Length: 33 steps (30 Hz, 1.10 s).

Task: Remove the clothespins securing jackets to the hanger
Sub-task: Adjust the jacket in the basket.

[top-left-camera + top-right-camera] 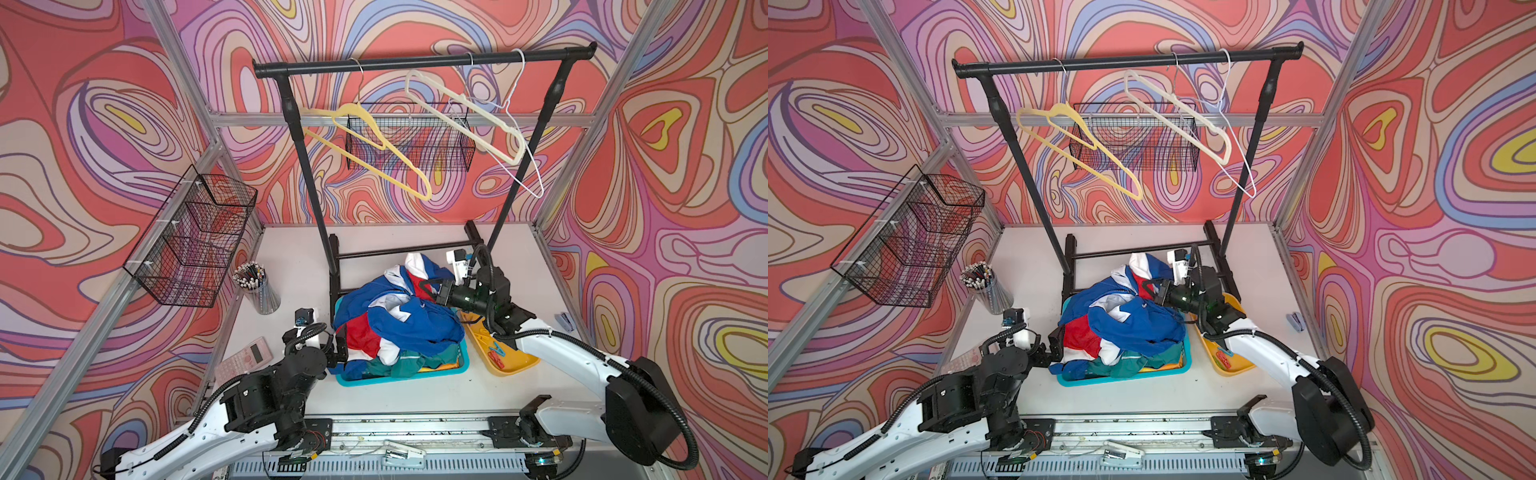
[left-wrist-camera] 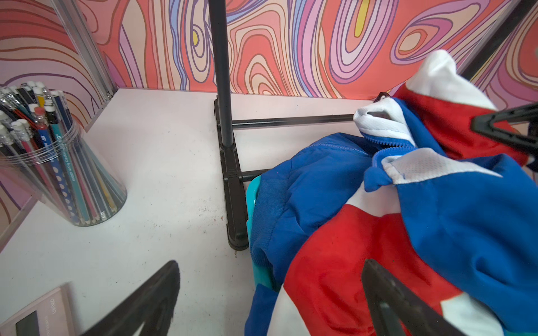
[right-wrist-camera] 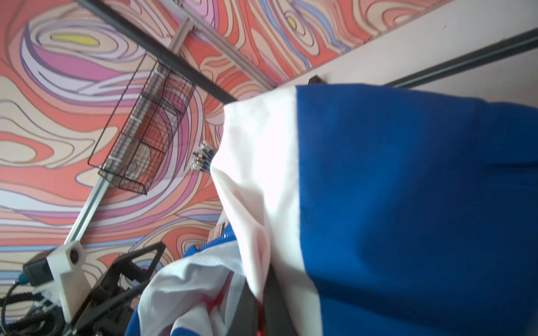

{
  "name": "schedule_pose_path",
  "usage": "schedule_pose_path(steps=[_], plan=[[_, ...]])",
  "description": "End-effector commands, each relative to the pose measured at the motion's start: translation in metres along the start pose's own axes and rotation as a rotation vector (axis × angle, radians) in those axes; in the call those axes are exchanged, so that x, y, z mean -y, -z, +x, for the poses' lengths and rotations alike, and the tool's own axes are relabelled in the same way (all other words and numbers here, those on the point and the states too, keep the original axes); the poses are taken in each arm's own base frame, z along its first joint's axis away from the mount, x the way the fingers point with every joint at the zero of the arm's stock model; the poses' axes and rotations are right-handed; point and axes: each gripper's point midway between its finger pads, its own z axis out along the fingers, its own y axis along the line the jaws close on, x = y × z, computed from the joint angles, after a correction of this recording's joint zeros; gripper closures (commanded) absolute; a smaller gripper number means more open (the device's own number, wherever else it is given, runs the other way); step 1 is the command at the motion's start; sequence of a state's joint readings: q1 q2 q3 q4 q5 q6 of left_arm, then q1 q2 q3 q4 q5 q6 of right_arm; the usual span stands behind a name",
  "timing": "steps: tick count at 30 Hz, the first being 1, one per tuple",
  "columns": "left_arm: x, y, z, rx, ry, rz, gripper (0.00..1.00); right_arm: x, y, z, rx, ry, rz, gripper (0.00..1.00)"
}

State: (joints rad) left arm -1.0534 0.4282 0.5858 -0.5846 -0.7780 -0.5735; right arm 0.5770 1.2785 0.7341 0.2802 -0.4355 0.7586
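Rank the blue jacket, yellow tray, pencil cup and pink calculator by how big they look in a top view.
1. blue jacket
2. yellow tray, partly hidden under the right arm
3. pencil cup and pink calculator look about alike; the left arm covers part of the calculator, so they are unranked.

1. The jackets (image 1: 399, 320) lie heaped in the centre tray (image 1: 374, 380); the rack (image 1: 309, 187) stands just behind it.
2. The clothespins (image 1: 496, 352) lie in the side tray (image 1: 519, 362), just right of the centre tray.
3. The pencil cup (image 1: 262, 295) stands left of the rack; the calculator (image 1: 245, 359) lies in front of the cup.
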Motion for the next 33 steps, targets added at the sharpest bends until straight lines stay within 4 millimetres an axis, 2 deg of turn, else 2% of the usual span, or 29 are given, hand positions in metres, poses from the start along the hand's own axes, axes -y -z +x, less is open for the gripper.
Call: schedule_pose_path(steps=[1, 4, 7, 14, 18, 27, 31, 33], plan=[[-0.008, 0.004, -0.005, 0.009, 0.028, -0.028, 0.00, -0.018, -0.012, 0.030, -0.050, 0.055, 0.039, 1.00], [-0.010, 0.003, -0.001, -0.001, 0.033, -0.035, 0.00, -0.034, -0.022, 0.058, -0.097, 0.095, 0.058, 1.00], [-0.011, 0.003, 0.000, -0.003, 0.036, -0.037, 0.00, -0.038, -0.029, 0.085, -0.146, 0.118, 0.099, 1.00], [-0.013, 0.004, 0.003, -0.012, 0.045, -0.043, 0.00, -0.001, -0.033, 0.145, -0.232, 0.002, 0.226, 1.00], [-0.015, 0.002, 0.009, -0.021, 0.046, -0.051, 0.00, 0.015, -0.034, 0.175, -0.294, 0.012, 0.291, 1.00], [-0.016, -0.002, 0.013, -0.037, 0.048, -0.083, 0.00, 0.072, -0.038, 0.213, -0.383, 0.023, 0.464, 1.00], [-0.026, 0.001, 0.009, -0.036, 0.061, -0.143, 0.00, 0.083, -0.035, 0.215, -0.379, 0.030, 0.516, 1.00], [-0.026, 0.002, 0.007, -0.030, 0.072, -0.145, 0.00, 0.080, -0.035, 0.208, -0.364, 0.056, 0.517, 1.00]])
